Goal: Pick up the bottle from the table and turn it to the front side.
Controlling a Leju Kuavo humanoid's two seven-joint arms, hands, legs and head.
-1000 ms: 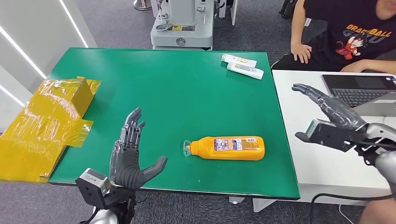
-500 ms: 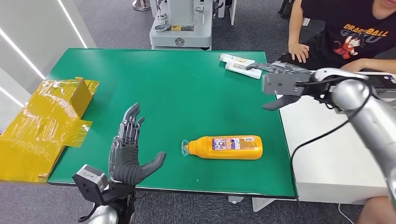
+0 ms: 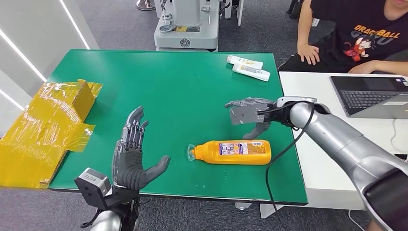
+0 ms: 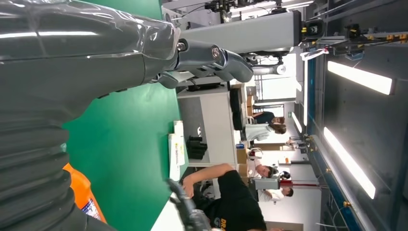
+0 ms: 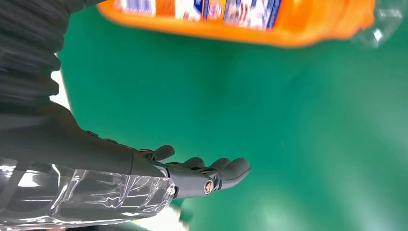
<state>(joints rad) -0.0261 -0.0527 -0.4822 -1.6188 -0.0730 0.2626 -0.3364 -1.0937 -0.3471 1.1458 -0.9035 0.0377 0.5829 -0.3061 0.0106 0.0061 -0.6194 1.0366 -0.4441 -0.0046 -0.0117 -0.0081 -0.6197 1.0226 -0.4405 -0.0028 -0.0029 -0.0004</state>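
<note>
— Since half a second ago the right hand (image 3: 250,115) has swung down from near the white tubes (image 3: 250,67) and now hangs just above the bottle (image 3: 233,152), hasn't it?

— Yes, fingers (image 5: 226,169) spread and holding nothing. The bottle is smooth orange plastic with a printed label and clear cap, lying on its side on the flat green worktop (image 3: 168,91), near the front edge.

— And the left hand (image 3: 131,161)?

— Upright at the front edge, palm open, fingers apart, empty. Crinkled yellow wrapping (image 3: 45,127) lies to its left.
</note>
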